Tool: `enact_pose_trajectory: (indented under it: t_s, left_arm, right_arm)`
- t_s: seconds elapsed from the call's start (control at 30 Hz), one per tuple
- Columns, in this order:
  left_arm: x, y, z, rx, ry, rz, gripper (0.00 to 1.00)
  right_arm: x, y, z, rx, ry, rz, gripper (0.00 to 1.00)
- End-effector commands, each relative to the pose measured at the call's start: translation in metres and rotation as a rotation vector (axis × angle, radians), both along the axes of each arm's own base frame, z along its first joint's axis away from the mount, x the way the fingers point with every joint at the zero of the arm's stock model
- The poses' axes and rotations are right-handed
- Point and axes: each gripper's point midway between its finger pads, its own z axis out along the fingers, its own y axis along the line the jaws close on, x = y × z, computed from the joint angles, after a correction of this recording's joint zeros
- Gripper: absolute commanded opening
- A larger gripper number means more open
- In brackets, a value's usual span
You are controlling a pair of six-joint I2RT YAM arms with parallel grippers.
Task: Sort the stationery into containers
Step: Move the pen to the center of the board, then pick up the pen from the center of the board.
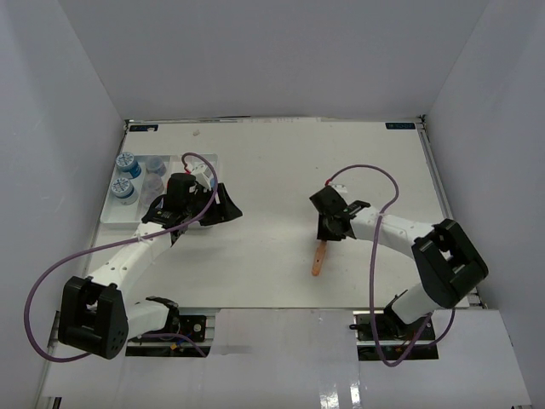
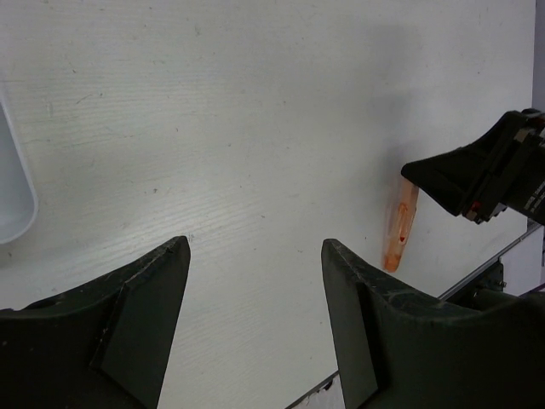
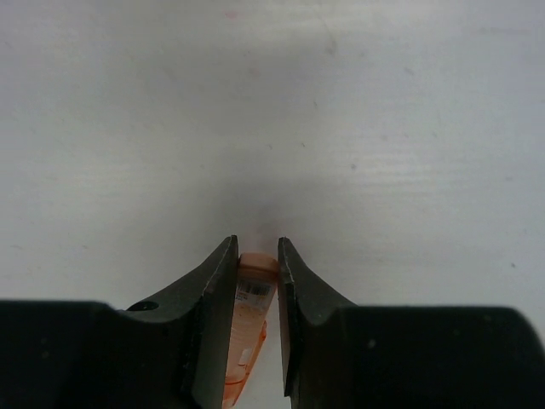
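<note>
A pastel orange marker (image 1: 319, 258) lies on the white table right of centre. My right gripper (image 1: 329, 230) is shut on its far end; in the right wrist view both fingertips press the marker (image 3: 253, 294) between them (image 3: 256, 254). My left gripper (image 1: 207, 217) is open and empty beside the white divided tray (image 1: 111, 213) at the left. The tray holds blue-lidded jars (image 1: 126, 162) and clear grey jars (image 1: 155, 167). In the left wrist view my left gripper (image 2: 255, 247) is wide open over bare table, with the marker (image 2: 400, 226) and the right gripper (image 2: 464, 179) beyond.
White walls enclose the table on three sides. The tray's corner (image 2: 13, 196) shows at the left edge of the left wrist view. Purple cables loop over both arms. The table's near edge runs just below the marker.
</note>
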Motion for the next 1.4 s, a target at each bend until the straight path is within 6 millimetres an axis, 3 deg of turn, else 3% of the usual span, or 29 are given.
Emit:
enact_pose_trajectory:
  t_s: [0.0, 0.2, 0.37, 0.57, 0.63, 0.67, 0.87, 1.0, 1.17, 1.37]
  left_arm:
    - [0.004, 0.003, 0.004, 0.008, -0.036, 0.002, 0.74]
    - [0.005, 0.005, 0.005, 0.020, -0.046, 0.005, 0.74]
    - [0.005, -0.001, 0.005, 0.020, -0.057, -0.053, 0.76]
    - [-0.003, -0.028, 0.009, 0.018, -0.060, -0.144, 0.77]
    - [0.000, -0.034, 0.010, 0.044, -0.070, -0.139, 0.77]
    - [-0.006, -0.044, 0.009, 0.054, -0.072, -0.165, 0.77]
    - [-0.016, -0.083, -0.006, 0.141, -0.054, -0.186, 0.78]
    - [-0.018, -0.099, -0.017, 0.197, -0.042, -0.150, 0.78]
    - [-0.021, -0.122, -0.039, 0.298, -0.053, -0.092, 0.75]
    - [-0.034, -0.154, -0.063, 0.332, -0.057, -0.134, 0.72]
  right_arm:
    - [0.037, 0.020, 0.013, 0.026, -0.074, -0.054, 0.16]
    - [0.075, 0.045, 0.022, 0.060, -0.105, -0.130, 0.25]
    - [0.076, 0.049, 0.009, 0.055, -0.055, -0.126, 0.31]
    - [0.068, 0.041, 0.004, 0.026, -0.043, -0.100, 0.38]
    - [0.069, 0.041, 0.010, 0.023, -0.057, -0.070, 0.41]
    - [0.070, 0.041, 0.013, 0.023, -0.062, -0.057, 0.48]
    - [0.076, 0.027, 0.049, 0.002, -0.161, 0.045, 0.55]
    - [0.077, 0.004, 0.060, -0.017, -0.193, 0.146, 0.52]
    - [0.077, -0.024, 0.057, 0.046, -0.190, 0.200, 0.41]
    - [0.074, -0.020, 0.056, 0.123, -0.194, 0.327, 0.36]
